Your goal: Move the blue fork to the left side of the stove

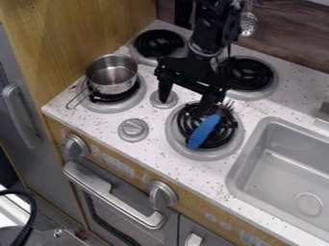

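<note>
Blue-handled fork (202,132) lies diagonally across the coil burner (187,118), lower right of the gripper (186,99); gripper spread wide, empty.

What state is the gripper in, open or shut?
Open: the gripper's two fingers hang wide apart, with speckled white countertop showing between them.

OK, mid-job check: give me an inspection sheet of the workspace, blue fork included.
Surface: speckled white stove top, four coil burners.
Job's things: blue fork on the front-right burner, tines toward the back.
Clutter: metal pot on the front-left burner, handle toward the near left corner.
Gripper: gripper open, low over the stove, one finger close to the fork; contact can't be told.
Cables: black cable at lower left, off the stove.
Surroundings: sink at right, wood panel at left.
</note>
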Controlling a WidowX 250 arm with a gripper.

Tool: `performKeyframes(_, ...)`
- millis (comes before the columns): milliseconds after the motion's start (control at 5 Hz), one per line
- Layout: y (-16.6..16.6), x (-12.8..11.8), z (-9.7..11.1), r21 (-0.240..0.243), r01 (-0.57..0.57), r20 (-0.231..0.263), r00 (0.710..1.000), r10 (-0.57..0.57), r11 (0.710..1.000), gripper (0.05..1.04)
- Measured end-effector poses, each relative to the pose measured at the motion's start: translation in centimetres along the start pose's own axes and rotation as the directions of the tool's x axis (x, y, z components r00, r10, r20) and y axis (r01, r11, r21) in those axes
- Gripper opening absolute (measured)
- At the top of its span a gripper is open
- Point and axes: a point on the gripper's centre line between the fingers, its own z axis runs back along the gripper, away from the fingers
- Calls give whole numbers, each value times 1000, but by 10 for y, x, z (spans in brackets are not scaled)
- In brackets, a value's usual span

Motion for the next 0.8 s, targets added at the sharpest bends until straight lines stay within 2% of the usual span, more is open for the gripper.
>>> performKeyframes(200,-1,-7,-12,11,7,-41,999,-7,1000,1000)
performKeyframes(400,-10,-7,-19,-9,26,-32,999,-26,1000,1001)
performKeyframes(600,-27,-7,-26,-75,50,-21,998,-52,996,1001)
performKeyframes(800,-40,-10,-44,-120,54,-51,997,-61,991,1001)
